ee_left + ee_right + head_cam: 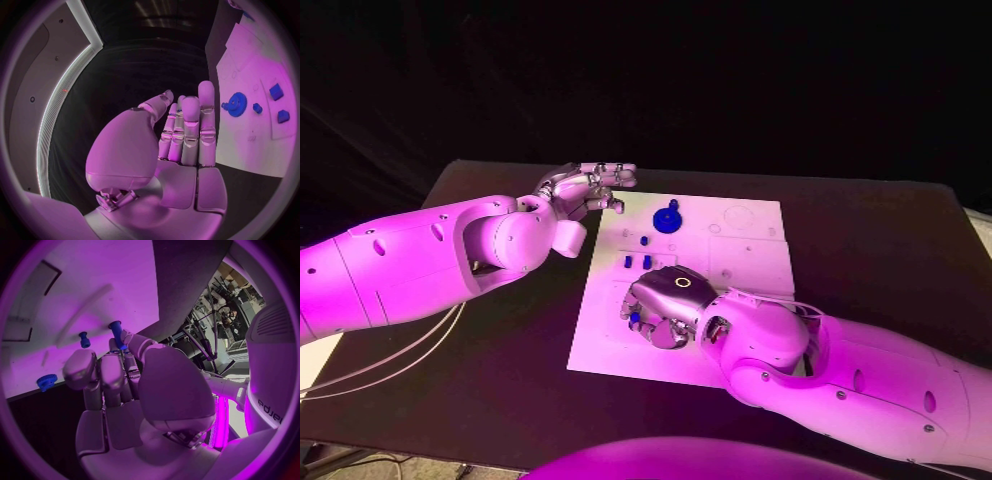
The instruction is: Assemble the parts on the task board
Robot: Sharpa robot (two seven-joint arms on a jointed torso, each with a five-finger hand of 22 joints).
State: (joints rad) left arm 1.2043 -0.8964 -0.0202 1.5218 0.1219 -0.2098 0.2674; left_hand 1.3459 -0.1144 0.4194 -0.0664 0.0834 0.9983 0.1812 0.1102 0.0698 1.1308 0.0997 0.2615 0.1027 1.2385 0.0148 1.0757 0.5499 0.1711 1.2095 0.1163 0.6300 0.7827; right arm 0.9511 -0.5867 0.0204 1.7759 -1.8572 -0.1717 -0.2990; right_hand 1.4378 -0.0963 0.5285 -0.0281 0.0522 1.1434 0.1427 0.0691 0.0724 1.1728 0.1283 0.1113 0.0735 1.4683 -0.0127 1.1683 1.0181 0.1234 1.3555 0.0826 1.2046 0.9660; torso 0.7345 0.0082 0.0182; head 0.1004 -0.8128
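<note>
The right hand (668, 305) lay over the near half of the white task board (747, 245), its fingers curled about a small blue peg (117, 332), while the left hand (581, 190) hovered empty, fingers straight and close together, just off the board's far left corner beside a blue gear (668, 217).

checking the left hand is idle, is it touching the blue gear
Apart. In the left wrist view the left hand is open, with white board showing between it and the blue gear.

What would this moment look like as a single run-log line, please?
left hand: off the board's far left corner, holding nothing | right hand: over white board, fingertips at a blue peg | blue gear: on board
</note>
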